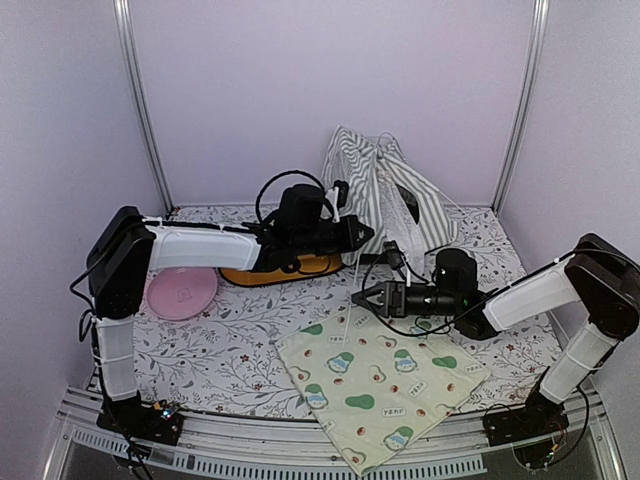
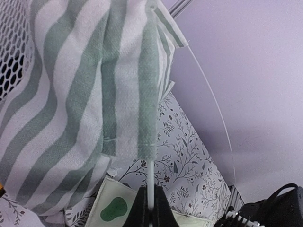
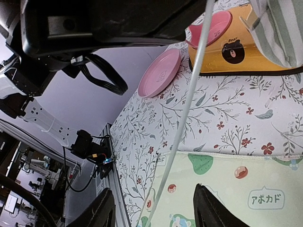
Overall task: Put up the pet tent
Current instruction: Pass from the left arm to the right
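The tent (image 1: pixel 385 190) sits at the back of the table (image 1: pixel 240 350), just behind and to the right of the orange bowl (image 1: pixel 285 270); its striped cloth is bunched and leaning, not stretched taut; the mesh window (image 2: pixel 12 56) shows at the upper left of the left wrist view. The left gripper (image 2: pixel 150 203) is clenched on a thin white pole (image 2: pixel 150 175), just below where the pole comes out of a green-striped sleeve (the fingers meet around it with no gap to see). The right gripper (image 3: pixel 154 191) is released, its jaws well apart, low over the far edge of the mat (image 3: pixel 227 189). A length of white pole runs between its fingers (image 3: pixel 213 208) and seems to touch neither; whether it is the same one the left gripper holds, I cannot tell. The mat lies at front centre, apart from the tent; a pink plate (image 1: pixel 180 293) rests left of the bowl, beside the left arm.
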`<state>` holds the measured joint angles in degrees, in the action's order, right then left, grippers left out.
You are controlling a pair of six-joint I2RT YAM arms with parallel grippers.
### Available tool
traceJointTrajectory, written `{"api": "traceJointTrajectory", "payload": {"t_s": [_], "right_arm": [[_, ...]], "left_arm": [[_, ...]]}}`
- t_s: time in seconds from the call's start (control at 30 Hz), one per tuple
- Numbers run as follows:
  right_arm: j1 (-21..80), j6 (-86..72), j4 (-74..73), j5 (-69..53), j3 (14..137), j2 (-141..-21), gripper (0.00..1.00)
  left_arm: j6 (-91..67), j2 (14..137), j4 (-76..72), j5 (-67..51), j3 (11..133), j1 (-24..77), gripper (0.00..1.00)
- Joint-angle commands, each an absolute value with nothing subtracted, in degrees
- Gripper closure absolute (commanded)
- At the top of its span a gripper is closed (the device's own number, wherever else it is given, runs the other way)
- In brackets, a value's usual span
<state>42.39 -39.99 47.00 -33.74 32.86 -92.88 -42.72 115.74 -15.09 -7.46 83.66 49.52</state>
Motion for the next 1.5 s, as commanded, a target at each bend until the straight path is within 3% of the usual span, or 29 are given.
{"api": "traceJointTrajectory", "payload": {"t_s": [0.0, 0.5, 0.8, 0.93, 1.03, 1.23, 1.47], "right_arm": [[42.7, -42.6, 53.7, -32.9, 32.3, -95.0, 0.43], [46.7, -38.7, 55.1, -32.4, 32.1, -101.7, 0.56], [46.8, -41.0, 58.2, -33.4, 30.8, -103.5, 0.8], [46.8, -40.8, 57.7, -34.0, 30.4, -102.6, 0.98], [46.6, -40.0, 56.6, -34.4, 30.8, -100.7, 1.0], [44.8, -39.2, 54.5, -37.4, 32.7, -98.1, 1.0], [42.9, -39.7, 53.1, -39.8, 34.8, -97.0, 1.0]], "left_arm": [[-40.6, 117.3, -12.8, -7.5, 85.4, 50.1, 1.0], [-41.9, 118.8, -13.1, -9.6, 87.2, 50.3, 1.0], [-41.7, 118.8, -13.1, -9.5, 87.5, 50.2, 1.0], [-41.0, 118.7, -13.5, -10.4, 87.2, 50.2, 1.0], [-39.2, 117.7, -13.4, -11.1, 86.2, 50.3, 0.99], [-35.7, 111.2, -16.5, -11.1, 78.5, 50.2, 0.68], [-31.0, 102.1, -22.8, -9.9, 68.2, 50.0, 0.55]]}}
